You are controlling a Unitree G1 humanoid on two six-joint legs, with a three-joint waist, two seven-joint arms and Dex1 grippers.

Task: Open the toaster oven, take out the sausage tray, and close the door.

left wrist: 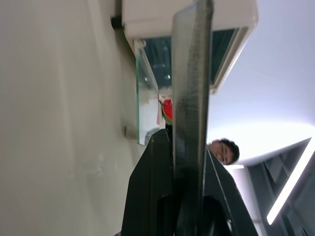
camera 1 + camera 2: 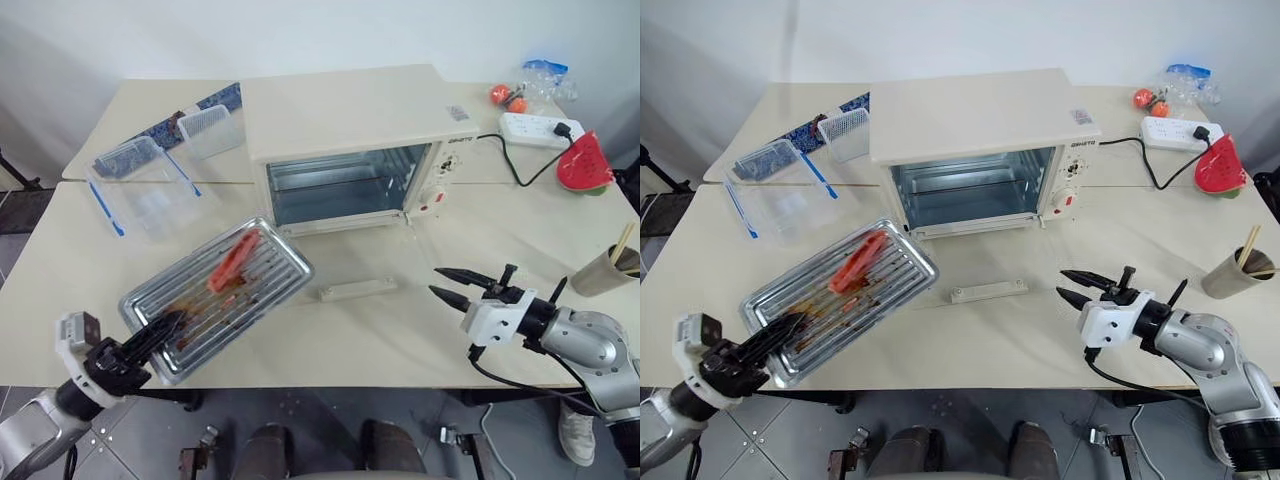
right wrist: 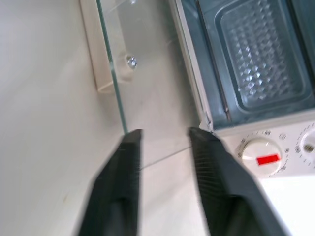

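The cream-white toaster oven (image 2: 345, 120) stands mid-table with its cavity empty. Its glass door (image 2: 350, 262) lies folded flat on the table in front of it, bar handle (image 2: 358, 290) toward me. The silver sausage tray (image 2: 215, 295), holding one red-orange sausage (image 2: 232, 262) and grease stains, hangs tilted over the table left of the door. My left gripper (image 2: 168, 326) is shut on the tray's near corner; the left wrist view shows the tray's rim (image 1: 192, 73) clamped between the fingers. My right gripper (image 2: 436, 281) hovers open and empty to the right of the door, pointing at it (image 3: 161, 135).
Clear plastic containers (image 2: 150, 185) (image 2: 210, 130) sit at the back left. At the right are a power strip (image 2: 535, 128) with its cable, a watermelon-slice toy (image 2: 585, 165) and a cup with chopsticks (image 2: 608, 270). A person (image 1: 224, 152) is on the near side of the table.
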